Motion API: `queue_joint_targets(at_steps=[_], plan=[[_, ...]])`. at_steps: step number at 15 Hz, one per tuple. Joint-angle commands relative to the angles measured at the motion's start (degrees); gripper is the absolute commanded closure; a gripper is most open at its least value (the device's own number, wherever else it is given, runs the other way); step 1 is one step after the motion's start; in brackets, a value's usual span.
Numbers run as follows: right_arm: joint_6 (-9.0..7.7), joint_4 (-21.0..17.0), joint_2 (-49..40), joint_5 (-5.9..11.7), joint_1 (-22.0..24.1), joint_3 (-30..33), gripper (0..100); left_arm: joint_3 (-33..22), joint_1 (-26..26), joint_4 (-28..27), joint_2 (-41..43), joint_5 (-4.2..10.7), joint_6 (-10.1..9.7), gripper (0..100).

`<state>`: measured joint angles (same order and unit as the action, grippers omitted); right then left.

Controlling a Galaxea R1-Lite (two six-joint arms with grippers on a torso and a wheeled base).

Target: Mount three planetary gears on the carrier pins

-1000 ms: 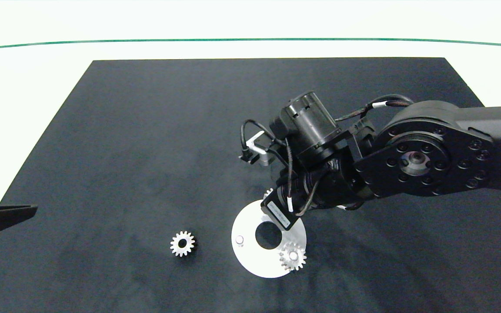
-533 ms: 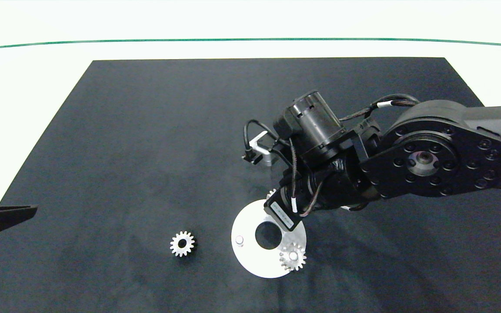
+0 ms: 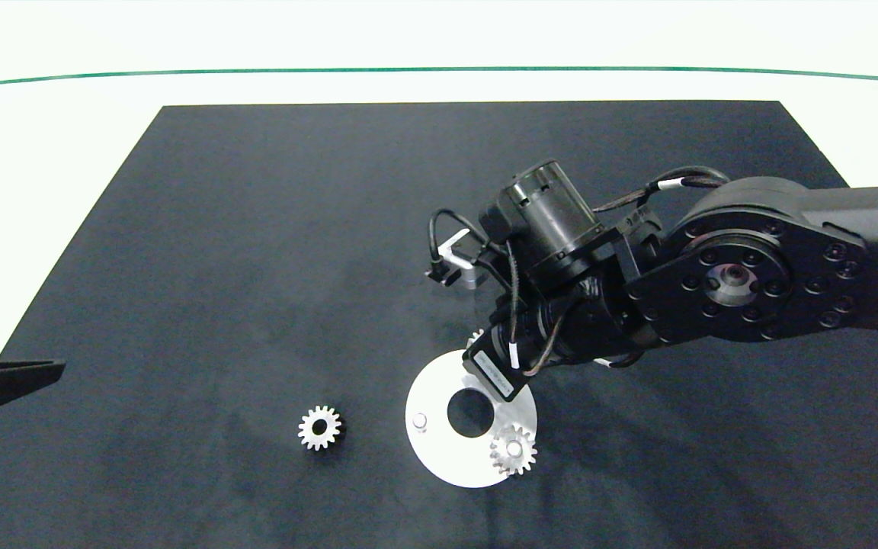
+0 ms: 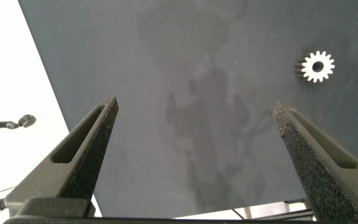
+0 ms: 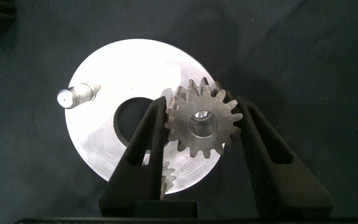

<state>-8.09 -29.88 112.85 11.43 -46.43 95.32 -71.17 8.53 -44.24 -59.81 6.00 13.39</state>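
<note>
**Second gear held over the disc**

The right gripper (image 5: 199,121) pinches a gear (image 5: 202,122) above the disc (image 3: 439,457). One gear (image 3: 514,450) sits on a pin; another pin (image 3: 419,420) is bare. A third gear (image 3: 320,428) lies on the mat (image 3: 256,229). The left gripper (image 4: 194,115), spread, is beside the mat's left edge.

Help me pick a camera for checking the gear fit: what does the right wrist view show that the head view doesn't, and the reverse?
Only the right wrist view shows the right gripper clamped on a gear over the white disc.

Only the head view shows the whole of the loose gear on the black mat, the gear seated on a pin in full, and the left gripper parked at the left edge.

Both show the disc and its bare pin.
</note>
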Motion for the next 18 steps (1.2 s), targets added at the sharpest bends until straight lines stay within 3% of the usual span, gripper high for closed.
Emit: queue_joint_targets(at_steps=[1, 12, 13, 18], plan=[[-0.08, -0.2, 0.0, 0.08, 0.1, -0.3, 81, 0.1, 0.0, -0.2, 0.0, 0.07, 0.06, 0], [-0.08, -0.3, 0.2, 0.08, -0.1, -0.7, 81, 0.1, 0.0, -0.2, 0.0, 0.07, 0.06, 0], [-0.08, -0.3, 0.2, 0.08, -0.1, -0.7, 0, 0.0, 0.1, -0.2, 0.0, 0.07, 0.06, 0], [-0.08, -0.2, 0.3, 0.08, -0.1, -0.7, 0, 0.0, 0.1, -0.2, 0.0, 0.07, 0.06, 0]])
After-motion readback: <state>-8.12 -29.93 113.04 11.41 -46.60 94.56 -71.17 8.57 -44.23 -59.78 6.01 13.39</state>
